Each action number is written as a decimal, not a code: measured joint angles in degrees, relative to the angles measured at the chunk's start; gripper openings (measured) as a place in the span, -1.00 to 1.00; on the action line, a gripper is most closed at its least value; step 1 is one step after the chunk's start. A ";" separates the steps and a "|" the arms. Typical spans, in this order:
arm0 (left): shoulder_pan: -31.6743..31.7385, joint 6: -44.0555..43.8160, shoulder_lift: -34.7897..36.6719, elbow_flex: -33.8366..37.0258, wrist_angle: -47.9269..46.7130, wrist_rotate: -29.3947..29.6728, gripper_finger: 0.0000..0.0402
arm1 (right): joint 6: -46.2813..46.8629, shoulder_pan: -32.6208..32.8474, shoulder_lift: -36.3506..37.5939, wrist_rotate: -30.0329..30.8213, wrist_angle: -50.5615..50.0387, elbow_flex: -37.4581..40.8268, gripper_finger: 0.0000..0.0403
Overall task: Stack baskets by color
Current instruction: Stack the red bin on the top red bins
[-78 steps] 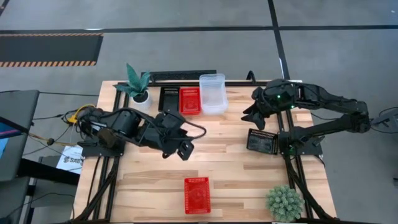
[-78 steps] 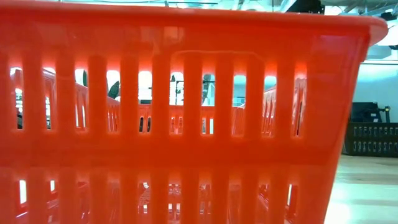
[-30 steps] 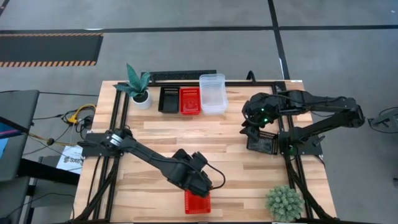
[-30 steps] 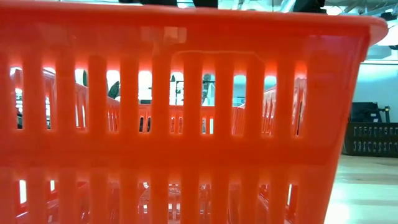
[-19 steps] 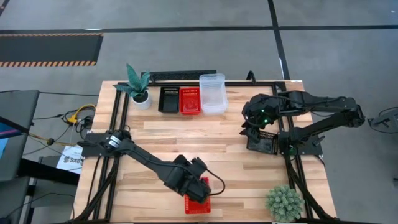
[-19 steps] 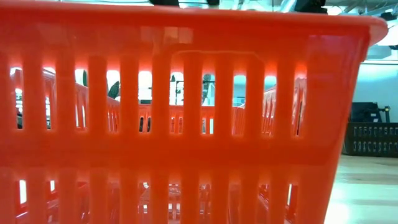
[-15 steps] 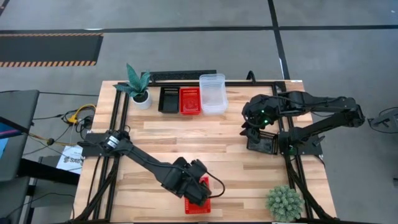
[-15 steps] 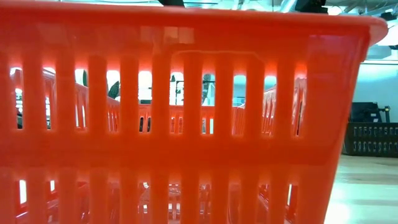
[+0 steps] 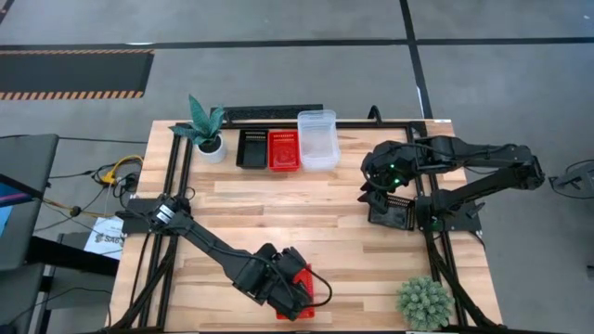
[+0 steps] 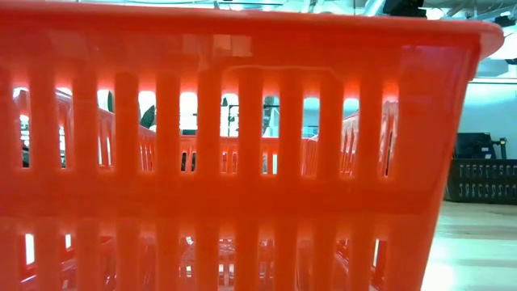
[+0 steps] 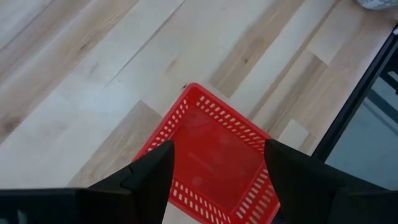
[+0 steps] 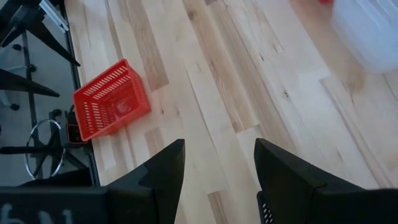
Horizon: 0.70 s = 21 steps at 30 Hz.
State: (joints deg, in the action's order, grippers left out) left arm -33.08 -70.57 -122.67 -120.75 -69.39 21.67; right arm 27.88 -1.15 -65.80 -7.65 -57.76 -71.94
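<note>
A red basket [image 9: 306, 278] rests bottom down near the table's near edge, and its slotted wall fills the low view [image 10: 242, 145]. My left gripper [image 9: 293, 295] hangs over it, pointing steeply down, open; in the left wrist view [image 11: 219, 149] the basket [image 11: 214, 155] lies below, between the two fingers and apart from them. At the far edge a black basket [image 9: 251, 148], a red basket [image 9: 283, 150] and a clear basket [image 9: 317, 139] stand in a row. My right gripper [image 9: 376, 186] waits open above another black basket [image 9: 390, 213] at the right.
A leafy potted plant [image 9: 206, 128] stands at the far left corner and a round spiky plant [image 9: 425, 301] at the near right corner. Black frame rails [image 9: 436, 250] run along the table's left and right sides. Bare wood lies in the middle [image 9: 306, 209].
My left gripper has gone toward the table's near edge, from just beyond the red basket's far end to over the basket, and has tipped a little further downward. It has stayed open. The basket has not moved.
</note>
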 joint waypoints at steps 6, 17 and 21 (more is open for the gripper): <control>0.69 2.36 0.00 0.00 0.16 -0.01 0.17 | 0.44 0.00 0.00 -0.02 -0.02 0.00 0.06; 2.18 3.77 0.00 0.00 1.64 3.63 0.17 | 0.73 -0.65 0.00 -0.03 0.16 0.00 0.06; 3.46 -0.84 0.00 0.00 3.12 7.59 0.17 | 1.17 -1.35 0.00 0.15 1.15 0.00 0.06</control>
State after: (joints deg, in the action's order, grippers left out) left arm -29.62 -71.42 -122.67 -120.75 -66.26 29.27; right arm 29.05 -2.50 -65.80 -7.50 -56.61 -71.94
